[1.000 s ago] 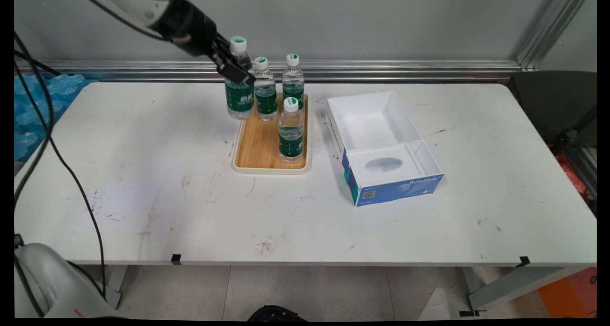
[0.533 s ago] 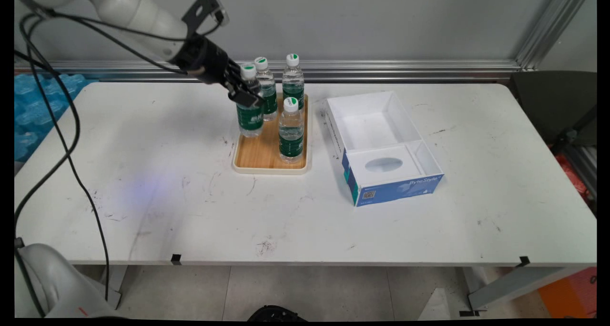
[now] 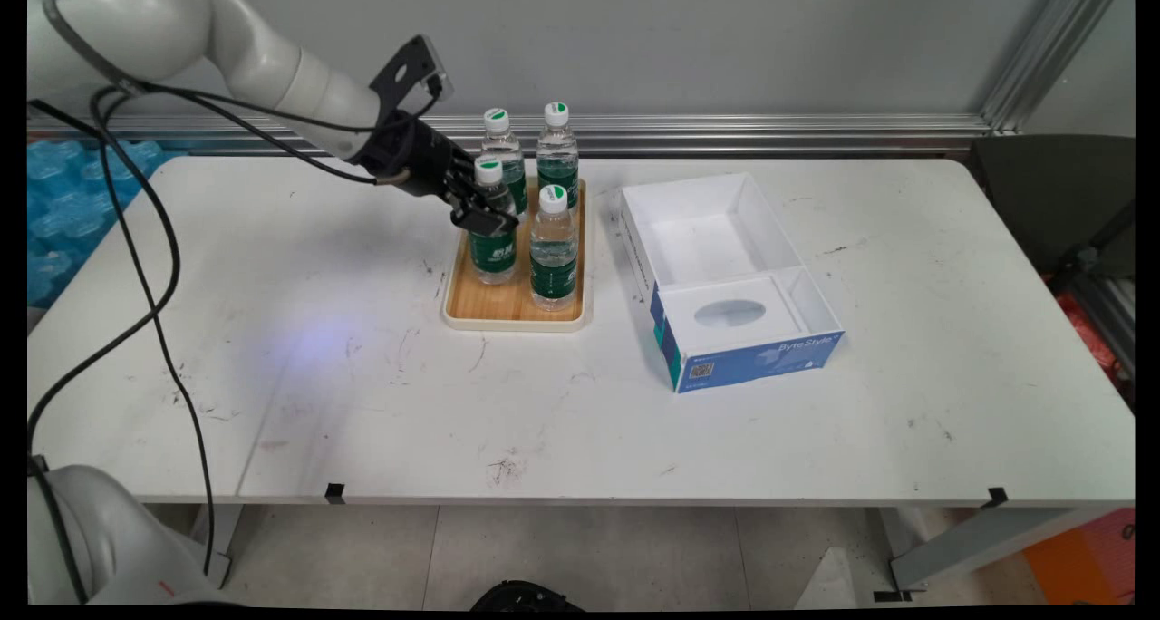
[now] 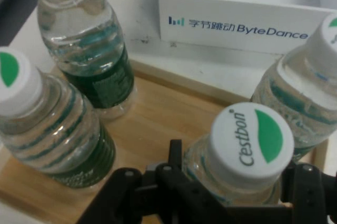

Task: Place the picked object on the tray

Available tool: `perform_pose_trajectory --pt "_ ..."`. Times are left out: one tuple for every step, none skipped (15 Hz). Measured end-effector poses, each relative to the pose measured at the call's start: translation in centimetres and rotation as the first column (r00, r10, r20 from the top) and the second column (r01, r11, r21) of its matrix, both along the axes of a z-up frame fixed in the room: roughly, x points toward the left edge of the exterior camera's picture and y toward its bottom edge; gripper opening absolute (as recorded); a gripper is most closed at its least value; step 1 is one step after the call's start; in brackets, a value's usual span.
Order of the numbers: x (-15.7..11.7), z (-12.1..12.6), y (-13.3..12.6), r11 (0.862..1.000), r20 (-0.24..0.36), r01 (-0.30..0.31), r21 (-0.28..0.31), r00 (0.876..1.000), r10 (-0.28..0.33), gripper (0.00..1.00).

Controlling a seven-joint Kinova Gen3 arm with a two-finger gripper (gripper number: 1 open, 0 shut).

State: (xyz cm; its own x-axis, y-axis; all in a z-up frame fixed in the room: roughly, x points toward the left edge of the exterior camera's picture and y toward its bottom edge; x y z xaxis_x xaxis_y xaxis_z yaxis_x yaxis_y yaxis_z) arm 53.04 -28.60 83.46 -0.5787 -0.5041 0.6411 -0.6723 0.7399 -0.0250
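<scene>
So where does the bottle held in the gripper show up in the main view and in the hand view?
Main view: the held bottle stands at the wooden tray's left side, gripper shut on its upper body.
Hand view: the held bottle is at bottom centre-right, cap facing the camera, between the fingers.
Shared landmark: the white box, to the tray's right in the main view, at the top in the hand view.

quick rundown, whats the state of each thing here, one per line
pincer: shut on the held bottle's upper body
held bottle: capped, upright, over the tray's near left part
three other bottles: capped, upright, standing on the tray
wooden tray: flat on the table
white box: open, nothing inside
</scene>
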Motion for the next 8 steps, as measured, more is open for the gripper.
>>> perform_pose_trajectory --pt "0.0 -0.3 -0.1 1.000 -0.001 0.003 -0.002 1.000 -0.003 0.00" --pt "0.0 -0.7 -0.2 1.000 -0.003 0.009 -0.004 1.000 -0.009 0.00" --pt "0.0 -1.0 -0.2 1.000 -0.004 0.011 -0.006 1.000 -0.011 0.00" --pt "0.0 -1.3 -0.2 1.000 -0.007 0.015 -0.008 1.000 -0.015 0.00" --pt "0.0 -1.6 -0.2 1.000 -0.009 0.020 -0.009 1.000 -0.020 0.00" --pt "0.0 -1.7 -0.2 1.000 -0.010 0.022 -0.010 1.000 -0.022 1.00" --pt "0.1 -1.9 -0.2 1.000 -0.011 0.025 -0.011 1.000 -0.025 1.00" --pt "0.2 -2.0 -0.1 1.000 -0.012 0.027 -0.012 1.000 -0.027 1.00"
